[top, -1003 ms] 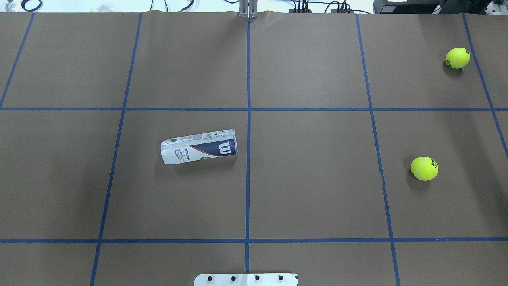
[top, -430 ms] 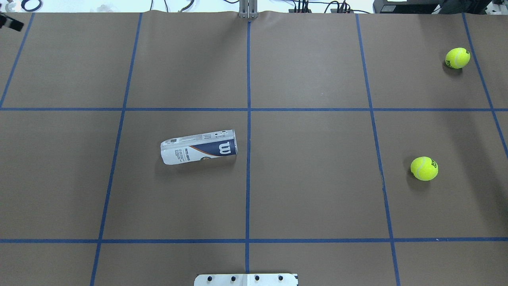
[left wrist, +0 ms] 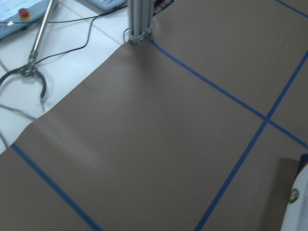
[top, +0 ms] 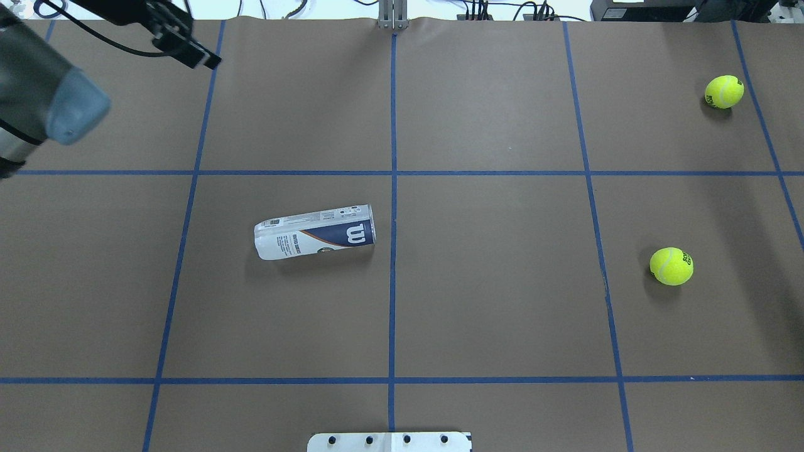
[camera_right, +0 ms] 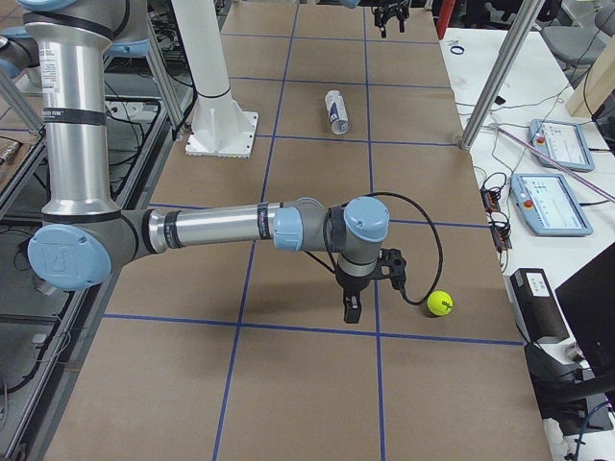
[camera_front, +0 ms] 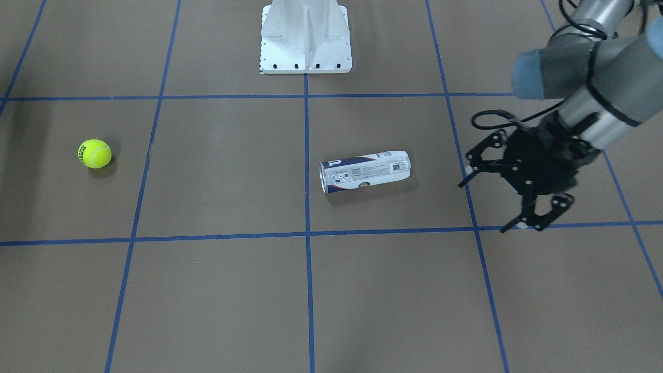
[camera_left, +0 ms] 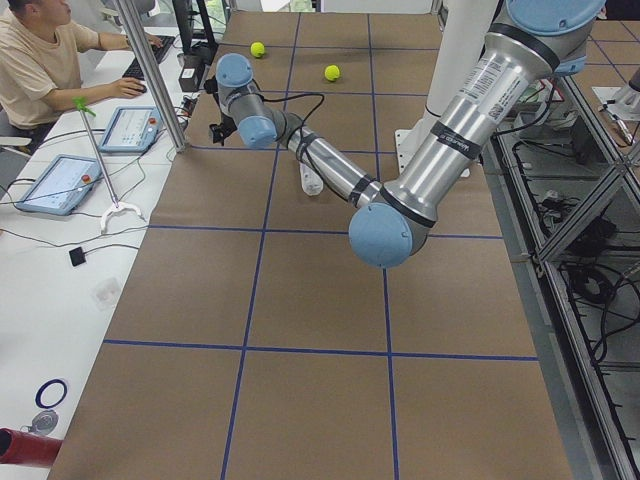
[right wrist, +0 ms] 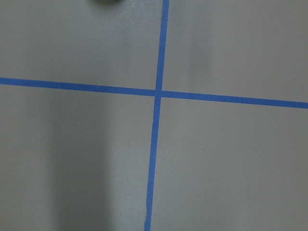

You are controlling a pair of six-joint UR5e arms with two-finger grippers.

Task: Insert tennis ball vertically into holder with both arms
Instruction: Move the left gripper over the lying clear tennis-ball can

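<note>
The clear plastic cylindrical holder [top: 314, 233] with a white and navy label is lying on its side on the brown table [top: 490, 301], just on the robot's left of the centre blue tape line [top: 392, 125]. Its long axis is running across the table, slightly skewed, with the metal-rimmed end pointing toward the robot's right. A white "W" [top: 356, 235] is showing by that rim, and a barcode [camera_front: 399, 167] on the side facing away from the robot; finer print is unreadable. The fuzzy neon yellow-green tennis ball [top: 671, 266] is sitting well apart on the robot's right, a second ball [top: 724, 91] farther back. The grey left arm [camera_front: 611, 57] is bending at the wrist, holding the black left gripper [camera_front: 487, 204] above the table beyond the holder's base end, jaws spread wide and empty. The right arm [camera_right: 211, 229] is stretching low and level, its right gripper [camera_right: 375, 296] hanging fingers-down; its jaws are spread wide
</note>
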